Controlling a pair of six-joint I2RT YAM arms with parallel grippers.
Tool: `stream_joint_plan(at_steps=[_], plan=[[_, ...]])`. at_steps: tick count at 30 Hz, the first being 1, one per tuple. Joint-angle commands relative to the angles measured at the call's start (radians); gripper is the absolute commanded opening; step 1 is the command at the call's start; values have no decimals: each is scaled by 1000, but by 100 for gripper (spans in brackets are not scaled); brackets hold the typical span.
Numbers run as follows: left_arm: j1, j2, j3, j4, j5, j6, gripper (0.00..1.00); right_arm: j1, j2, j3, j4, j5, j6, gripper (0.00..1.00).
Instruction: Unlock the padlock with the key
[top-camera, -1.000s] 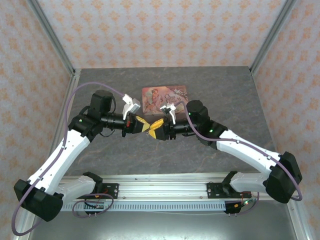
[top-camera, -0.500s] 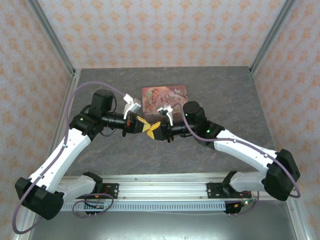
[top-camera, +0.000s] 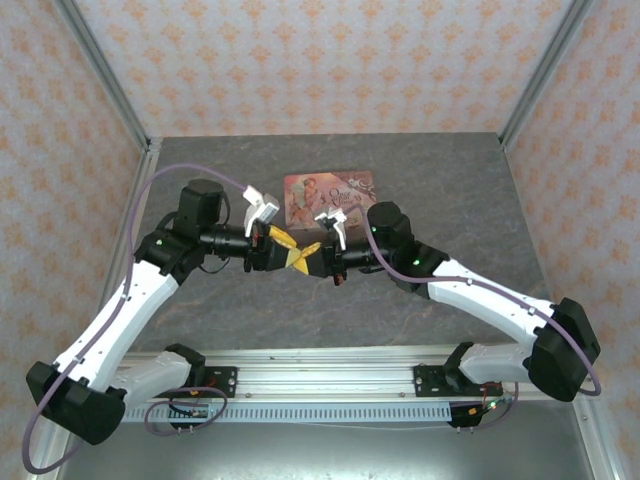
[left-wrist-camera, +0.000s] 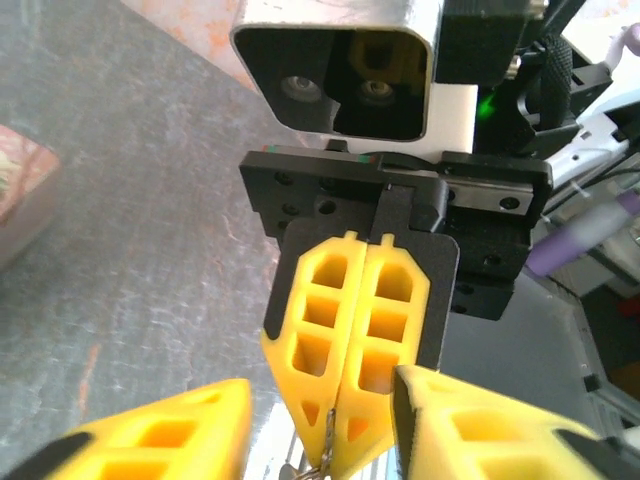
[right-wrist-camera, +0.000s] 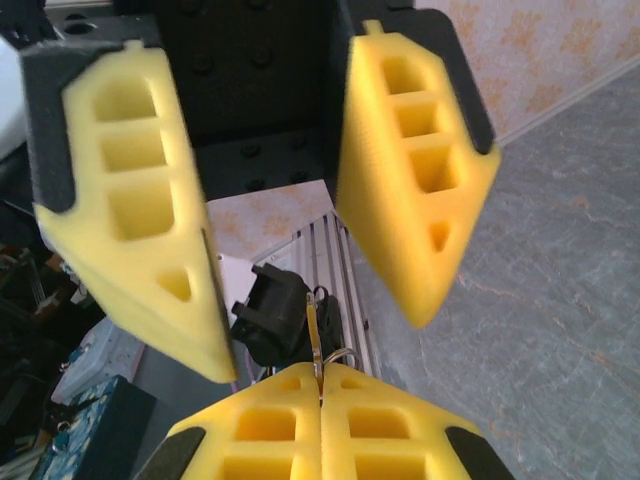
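Two arms meet just in front of the pink tin (top-camera: 330, 195) on the grey counter (top-camera: 300, 310). In front of the tin's left half, the left jaws stand open, their yellow fingers (right-wrist-camera: 130, 200) spread to either side of the right arm's tip. Between them sits the key (right-wrist-camera: 316, 335), a thin metal blade with a small wire ring, seen edge-on. In front of the tin's left half, the right jaws are closed, gripping the key

Surface finishes around the key hand-over.
Pincer fingers (right-wrist-camera: 410, 180): matt yellow plastic, ribbed faces, black backing. Key (right-wrist-camera: 316, 322): thin bright metal. Tabletop (top-camera: 450, 170): matt grey, stone-mottled. Pink box (top-camera: 310, 190): printed lid.
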Motion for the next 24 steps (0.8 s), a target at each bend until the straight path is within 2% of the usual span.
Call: stream_joint_plan(at_steps=[1,5,10,19,24], plan=[[14,-51,-42,136,-52,-145,49,-7,-16,-30,123,11,49,0],[36,-85,-137,280,-38,-272,49,-27,-20,-61,192,19,103,0],[41,-122,-217,388,-31,-357,46,-41,-18,-77,237,23,139,0],[41,-130,-262,477,-5,-413,20,-44,-3,-77,268,6,165,0],[41,-127,-259,479,15,-412,16,-44,-1,-78,269,5,167,0]])
